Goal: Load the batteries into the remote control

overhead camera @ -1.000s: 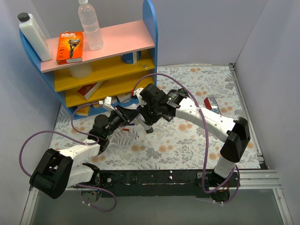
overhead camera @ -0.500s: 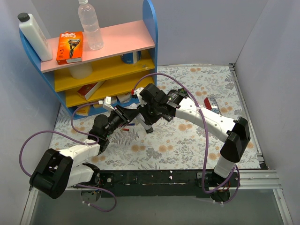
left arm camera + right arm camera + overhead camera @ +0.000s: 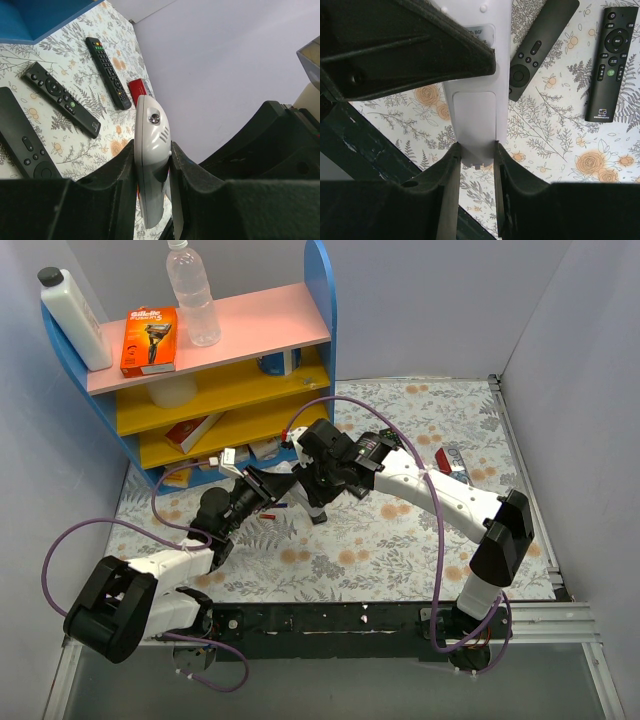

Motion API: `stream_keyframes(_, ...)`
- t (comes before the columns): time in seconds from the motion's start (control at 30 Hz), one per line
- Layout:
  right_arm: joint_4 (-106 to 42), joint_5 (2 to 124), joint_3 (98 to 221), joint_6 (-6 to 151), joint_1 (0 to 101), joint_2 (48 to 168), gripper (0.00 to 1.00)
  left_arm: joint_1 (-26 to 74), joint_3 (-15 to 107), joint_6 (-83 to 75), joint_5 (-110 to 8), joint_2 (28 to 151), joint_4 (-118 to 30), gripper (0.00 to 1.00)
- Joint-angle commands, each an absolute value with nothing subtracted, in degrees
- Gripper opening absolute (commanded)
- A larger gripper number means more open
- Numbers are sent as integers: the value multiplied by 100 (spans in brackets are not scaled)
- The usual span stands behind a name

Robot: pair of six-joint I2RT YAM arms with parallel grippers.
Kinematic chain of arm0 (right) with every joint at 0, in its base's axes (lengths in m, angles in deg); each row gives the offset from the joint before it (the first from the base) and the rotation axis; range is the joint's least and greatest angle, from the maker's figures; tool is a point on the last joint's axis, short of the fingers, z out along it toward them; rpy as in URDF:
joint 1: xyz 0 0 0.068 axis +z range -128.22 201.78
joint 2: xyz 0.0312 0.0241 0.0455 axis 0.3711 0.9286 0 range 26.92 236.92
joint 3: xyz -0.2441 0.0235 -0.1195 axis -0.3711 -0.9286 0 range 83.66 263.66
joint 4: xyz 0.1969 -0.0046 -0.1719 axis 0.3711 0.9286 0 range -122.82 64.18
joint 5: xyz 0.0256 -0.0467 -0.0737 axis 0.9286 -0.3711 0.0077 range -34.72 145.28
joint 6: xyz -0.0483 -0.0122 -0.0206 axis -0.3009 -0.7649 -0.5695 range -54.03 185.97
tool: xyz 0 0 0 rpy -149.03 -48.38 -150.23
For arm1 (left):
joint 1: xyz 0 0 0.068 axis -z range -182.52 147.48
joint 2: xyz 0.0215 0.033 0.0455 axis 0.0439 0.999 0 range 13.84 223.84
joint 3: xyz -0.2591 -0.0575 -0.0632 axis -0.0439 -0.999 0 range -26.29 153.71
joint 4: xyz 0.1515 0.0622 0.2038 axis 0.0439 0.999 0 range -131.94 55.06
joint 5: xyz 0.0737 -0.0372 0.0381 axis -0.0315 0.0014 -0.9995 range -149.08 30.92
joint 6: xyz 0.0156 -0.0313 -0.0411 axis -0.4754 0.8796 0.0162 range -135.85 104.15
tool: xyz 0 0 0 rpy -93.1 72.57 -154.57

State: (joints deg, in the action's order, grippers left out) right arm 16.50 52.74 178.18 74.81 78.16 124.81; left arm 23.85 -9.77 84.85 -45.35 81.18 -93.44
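A white-grey remote control (image 3: 151, 145) is held in the air between both grippers. My left gripper (image 3: 152, 155) is shut on its sides; its rounded end with a small lens faces the camera. In the right wrist view the remote's plain white back (image 3: 475, 112) faces the camera, and my right gripper (image 3: 476, 152) is shut on its lower end, where small tabs show. In the top view the two grippers meet at mid-table, the left (image 3: 272, 487) and the right (image 3: 312, 490). No green or yellowish batteries are in view.
Black remotes lie on the floral cloth: three in the left wrist view (image 3: 62, 99) (image 3: 107, 72) (image 3: 22, 140), two in the right wrist view (image 3: 540, 47) (image 3: 612, 60). A blue shelf (image 3: 320, 300) stands at the back left. A red object (image 3: 447, 460) lies at the right.
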Motion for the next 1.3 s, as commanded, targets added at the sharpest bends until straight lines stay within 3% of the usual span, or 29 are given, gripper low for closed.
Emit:
stream_keyframes(0.0,1323,5264,17753,7582,7786,12519,17,2455,-1020,8566,-4467,8047,-9643,0)
stream_keyframes(0.3,1200,5388,17832,7485,7786,12624,21,2517,-1064,8988,-4625,8064,-9652,0)
stream_keyframes(1.27,1314,5221,18060,7362,7786,12423,63,2508,-1223,9735,-4959,8038,-9458,0)
